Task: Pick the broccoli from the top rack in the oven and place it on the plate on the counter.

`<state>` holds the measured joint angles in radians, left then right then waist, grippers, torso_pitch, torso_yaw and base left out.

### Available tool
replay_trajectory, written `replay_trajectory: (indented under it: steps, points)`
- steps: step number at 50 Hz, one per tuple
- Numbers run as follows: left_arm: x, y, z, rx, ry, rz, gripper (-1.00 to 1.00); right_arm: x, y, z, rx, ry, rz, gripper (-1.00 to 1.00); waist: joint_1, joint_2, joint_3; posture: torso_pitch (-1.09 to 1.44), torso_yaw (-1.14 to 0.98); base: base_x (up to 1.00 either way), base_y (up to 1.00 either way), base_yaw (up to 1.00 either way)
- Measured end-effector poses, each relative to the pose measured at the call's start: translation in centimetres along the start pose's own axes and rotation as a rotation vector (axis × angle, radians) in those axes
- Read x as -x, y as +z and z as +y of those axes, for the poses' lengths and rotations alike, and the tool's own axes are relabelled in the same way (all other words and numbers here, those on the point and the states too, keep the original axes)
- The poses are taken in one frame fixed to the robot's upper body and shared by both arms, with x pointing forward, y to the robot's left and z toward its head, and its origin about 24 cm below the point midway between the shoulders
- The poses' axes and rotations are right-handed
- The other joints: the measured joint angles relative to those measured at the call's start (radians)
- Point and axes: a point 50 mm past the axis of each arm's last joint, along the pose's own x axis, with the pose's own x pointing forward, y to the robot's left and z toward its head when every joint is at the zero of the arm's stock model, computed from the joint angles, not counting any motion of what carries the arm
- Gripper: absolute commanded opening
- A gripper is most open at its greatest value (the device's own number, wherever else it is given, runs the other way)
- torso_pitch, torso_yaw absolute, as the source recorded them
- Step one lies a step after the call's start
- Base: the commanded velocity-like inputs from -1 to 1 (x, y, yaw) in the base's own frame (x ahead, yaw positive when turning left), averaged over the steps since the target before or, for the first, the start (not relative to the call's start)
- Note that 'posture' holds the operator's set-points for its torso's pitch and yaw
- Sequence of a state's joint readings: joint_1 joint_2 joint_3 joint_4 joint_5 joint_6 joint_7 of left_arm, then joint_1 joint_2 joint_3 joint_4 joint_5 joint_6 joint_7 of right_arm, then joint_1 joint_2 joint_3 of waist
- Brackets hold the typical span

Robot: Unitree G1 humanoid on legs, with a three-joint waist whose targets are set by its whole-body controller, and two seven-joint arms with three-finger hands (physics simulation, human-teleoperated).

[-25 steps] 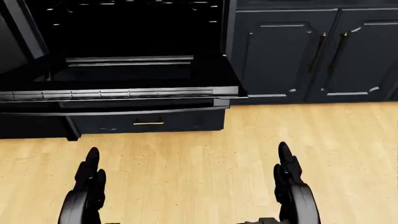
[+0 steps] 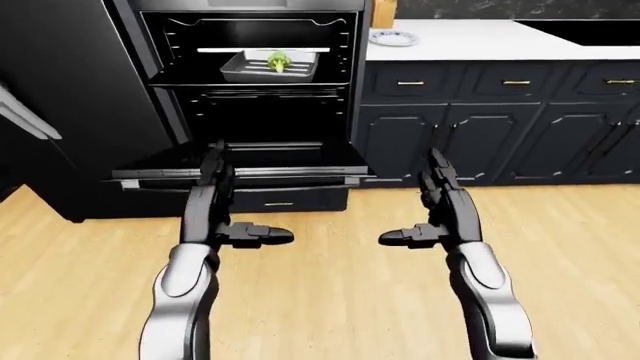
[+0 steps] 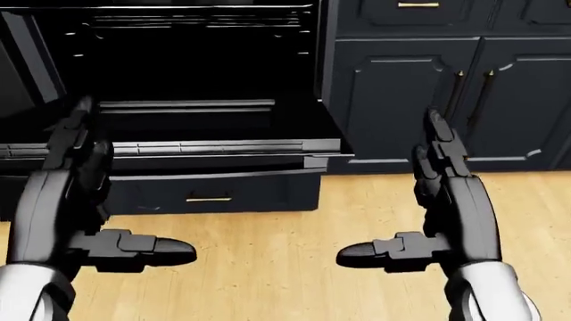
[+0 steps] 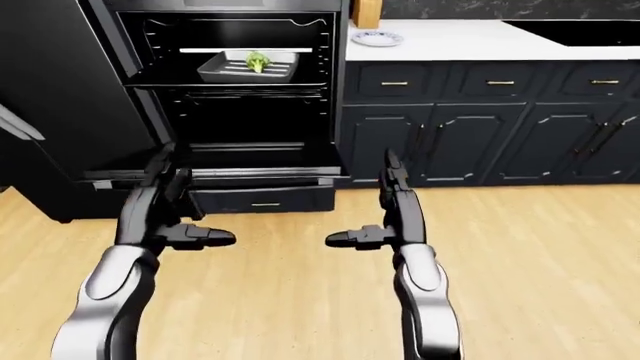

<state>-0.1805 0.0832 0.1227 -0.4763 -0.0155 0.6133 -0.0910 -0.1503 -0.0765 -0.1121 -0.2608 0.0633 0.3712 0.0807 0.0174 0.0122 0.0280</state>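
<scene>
The green broccoli (image 2: pixel 278 60) lies in a grey tray (image 2: pixel 268 69) on the top rack of the open oven (image 2: pixel 250 82), at the top of the left-eye view. The plate (image 2: pixel 393 37) sits on the white counter (image 2: pixel 480 41) just right of the oven. My left hand (image 2: pixel 222 201) and right hand (image 2: pixel 432 202) are raised in the middle of the view, both open and empty, thumbs pointing inward. They are well below and short of the rack, nearer to me than the lowered oven door (image 2: pixel 240 166).
Dark cabinets (image 2: pixel 490 127) run under the counter to the right. A black fridge (image 2: pixel 60 105) stands left of the oven. A drawer (image 3: pixel 209 190) sits under the oven door. A black cooktop (image 2: pixel 585 30) is at the counter's right. Wooden floor (image 2: pixel 330 300) lies below.
Both hands have risen from the bottom of the head view to mid-height, with thumbs now showing. The view has tilted slightly upward.
</scene>
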Motion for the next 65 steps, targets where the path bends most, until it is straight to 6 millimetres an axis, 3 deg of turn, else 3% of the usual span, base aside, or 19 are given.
replay_trajectory:
  steps: [2,4,10,11,12,16,24,26,29,32,35,38,42,48,55,58,59,61,65]
  points:
    - [-0.1,0.9,0.5,0.004,0.018,-0.006,1.00,0.0,0.5,0.0,-0.002,0.011,-0.003,1.00,0.006,0.027,0.006,0.00,0.00,0.47,-0.52,0.00]
    - [-0.2,1.8,0.6,0.001,0.024,-0.023,1.00,0.0,1.2,-0.2,0.003,0.011,-0.023,1.00,0.015,0.027,-0.001,0.00,0.00,0.48,-0.52,0.00]
    - [-0.3,3.4,1.2,0.003,0.034,-0.046,1.00,-0.3,3.0,0.1,0.013,0.036,-0.068,1.00,0.049,-0.049,-0.002,0.00,0.00,0.48,-0.51,0.00]
    - [-0.3,3.4,1.3,0.002,0.039,-0.046,1.00,-0.3,3.1,0.1,0.012,0.040,-0.070,1.00,0.046,-0.074,-0.006,0.00,0.00,0.48,-0.52,0.00]
    - [-0.3,3.4,1.2,0.008,0.035,-0.044,1.00,-0.4,3.1,-0.2,0.017,0.036,-0.068,1.00,0.031,-0.080,-0.005,0.00,0.00,0.47,-0.53,0.00]
    - [-0.4,2.8,0.5,0.018,-0.011,0.007,1.00,-0.3,2.8,-1.0,0.028,-0.005,-0.025,1.00,0.000,-0.068,0.017,0.00,0.00,0.48,-0.52,0.00]
    - [0.0,5.3,1.2,0.005,0.019,-0.091,1.00,-0.6,4.9,-0.1,0.059,0.048,-0.101,1.00,-0.023,0.027,0.017,0.00,0.00,0.48,-0.51,0.00]
    - [0.0,4.9,1.4,0.008,0.029,-0.070,1.00,-0.5,4.9,0.3,0.055,0.069,-0.094,1.00,-0.007,0.027,0.044,0.00,0.00,0.48,-0.51,0.00]
    - [0.0,4.5,2.0,0.009,0.048,-0.026,1.00,-0.4,4.7,0.4,0.053,0.089,-0.067,1.00,0.000,0.042,0.019,0.00,0.00,0.48,-0.51,0.00]
    - [0.2,5.4,2.0,0.002,0.051,-0.066,1.00,-0.3,5.6,0.3,0.050,0.078,-0.102,1.00,0.011,0.031,0.001,0.00,0.00,0.49,-0.51,0.00]
    - [0.4,5.9,1.8,0.002,0.042,-0.094,1.00,-0.3,6.5,0.5,0.053,0.090,-0.143,1.00,0.033,-0.001,0.004,0.00,0.00,0.51,-0.51,0.00]
    - [0.3,6.3,1.9,0.002,0.037,-0.101,1.00,-0.4,7.2,0.8,0.053,0.103,-0.163,1.00,0.022,-0.068,-0.008,0.00,0.00,0.52,-0.46,0.00]
    - [0.2,5.4,1.4,0.016,-0.001,-0.038,1.00,-0.3,6.5,0.0,0.038,0.067,-0.105,1.00,0.005,-0.091,0.020,0.00,0.00,0.51,-0.04,0.00]
    - [0.5,6.9,1.7,0.008,0.014,-0.102,1.00,-0.1,7.9,0.0,0.034,0.079,-0.157,1.00,-0.013,-0.036,0.019,0.00,0.00,0.51,-0.22,0.00]
    - [0.6,7.3,1.8,0.009,0.012,-0.107,1.00,0.0,9.1,-0.3,0.020,0.075,-0.184,1.00,-0.012,-0.017,0.007,0.00,0.00,0.51,-0.20,0.00]
    - [0.6,6.6,2.1,0.015,0.031,-0.072,1.00,-0.3,8.5,0.2,-0.014,0.097,-0.150,1.00,0.008,-0.034,0.057,0.00,0.00,0.52,-0.17,0.00]
    - [0.5,6.2,2.3,0.017,0.040,-0.049,1.00,-0.4,8.2,0.4,-0.017,0.107,-0.128,1.00,0.011,-0.017,0.061,0.00,0.00,0.51,0.00,0.00]
    - [0.5,6.1,2.6,0.015,0.054,-0.029,1.00,-0.5,8.1,0.6,-0.036,0.114,-0.114,1.00,0.019,0.002,0.036,0.00,0.00,0.50,0.17,0.50]
    - [0.9,8.0,1.9,0.003,0.007,-0.125,1.00,-0.1,9.6,-0.4,-0.057,0.049,-0.182,1.00,0.039,-0.037,0.008,0.00,0.00,0.30,0.00,1.00]
